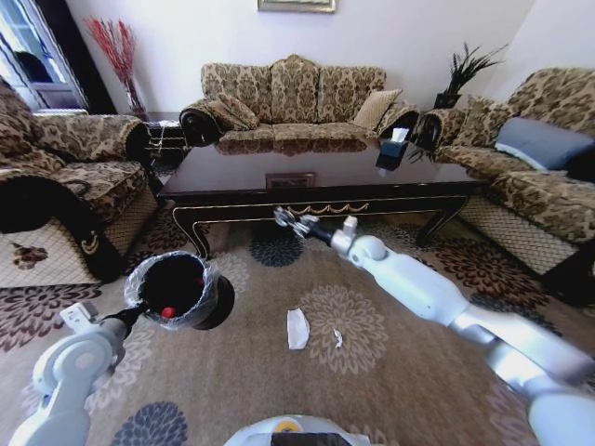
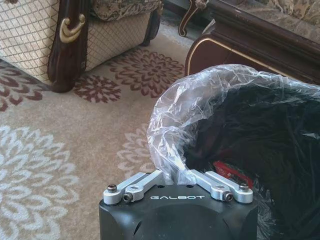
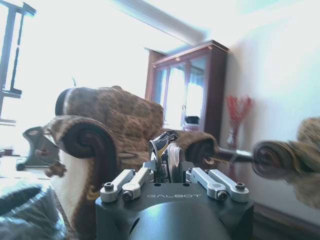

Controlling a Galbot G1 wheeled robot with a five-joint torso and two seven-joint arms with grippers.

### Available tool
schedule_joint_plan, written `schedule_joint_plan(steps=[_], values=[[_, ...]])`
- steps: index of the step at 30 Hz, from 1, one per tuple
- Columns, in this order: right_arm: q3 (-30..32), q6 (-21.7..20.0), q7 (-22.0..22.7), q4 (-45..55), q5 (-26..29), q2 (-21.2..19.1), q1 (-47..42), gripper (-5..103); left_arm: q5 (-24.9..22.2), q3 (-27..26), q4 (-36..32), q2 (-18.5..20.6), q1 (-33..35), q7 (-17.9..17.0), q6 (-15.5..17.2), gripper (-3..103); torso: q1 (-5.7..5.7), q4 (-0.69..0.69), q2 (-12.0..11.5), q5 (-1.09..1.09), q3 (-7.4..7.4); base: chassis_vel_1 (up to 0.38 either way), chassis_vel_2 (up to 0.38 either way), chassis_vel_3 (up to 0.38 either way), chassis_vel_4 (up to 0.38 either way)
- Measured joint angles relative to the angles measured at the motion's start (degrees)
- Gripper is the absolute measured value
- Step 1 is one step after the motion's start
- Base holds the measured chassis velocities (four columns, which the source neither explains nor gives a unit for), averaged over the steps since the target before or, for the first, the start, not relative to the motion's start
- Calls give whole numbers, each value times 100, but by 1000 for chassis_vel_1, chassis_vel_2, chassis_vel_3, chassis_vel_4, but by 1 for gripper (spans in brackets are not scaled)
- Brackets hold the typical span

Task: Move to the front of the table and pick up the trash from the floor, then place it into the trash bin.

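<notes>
Head view, bin: the trash bin (image 1: pixel 177 290) sits on the floor (image 1: pixel 390 390) near the bench's front-left corner, low enough for a drop from above; something red lies inside.
Head view, left gripper (image 1: pixel 141 311): at the bin's near rim. Its tips merge with the liner, so I can't call the fingers.
Head view, right gripper (image 1: pixel 290 221): lifted in front of the bench's (image 1: pixel 316 177) front edge, away from the litter, likely carrying something to the bin.
Head view, trash: a white wrapper (image 1: pixel 297 328) and a smaller white scrap (image 1: pixel 337 338) lie on the carpet mid-floor, right of the bin, not yet collected.
Left wrist view: the crinkly liner (image 2: pixel 200 107) bulges over the linkages and hides the fingertips. A red piece (image 2: pixel 231 172) shows inside the bin, half buried.
Right wrist view: fingers (image 3: pixel 172 159) drawn close together, apparently holding something small. The sofa arm (image 3: pixel 92 145) beyond is glare-washed.
</notes>
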Motion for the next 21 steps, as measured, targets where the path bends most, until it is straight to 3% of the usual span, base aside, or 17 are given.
schedule_joint_plan(steps=[5, 8, 12, 14, 21], values=[[-569, 174, 166, 292, -335, 295, 474, 22, -94, -48, 0, 5, -52, 2, 1, 2, 0, 1, 0, 0, 0, 0, 0, 0, 0], [-1025, 363, 138, 274, -817, 693, 784, 22, -222, -144, -35, -41, -67, -28, 4, 2, 0, -1, 0, 0, 0, 0, 0, 0, 0], [-1164, 493, 48, 149, -1079, 913, 859, 22, -294, -175, -51, -59, -90, -90, 5, 2, 0, 1, 0, -1, 0, 0, 0, 0, 0], [-1428, 988, -454, -249, -1974, 1501, 946, 22, -426, -171, -64, -126, -221, -246, 5, 2, 0, 0, 0, 0, 0, 0, 0, 0, 0], [-1461, 1138, -687, -378, -2388, 1769, 968, 22, -431, -163, -13, -162, -240, -285, 10, 2, 0, 0, 0, -1, 0, 0, 0, 0, 0]])
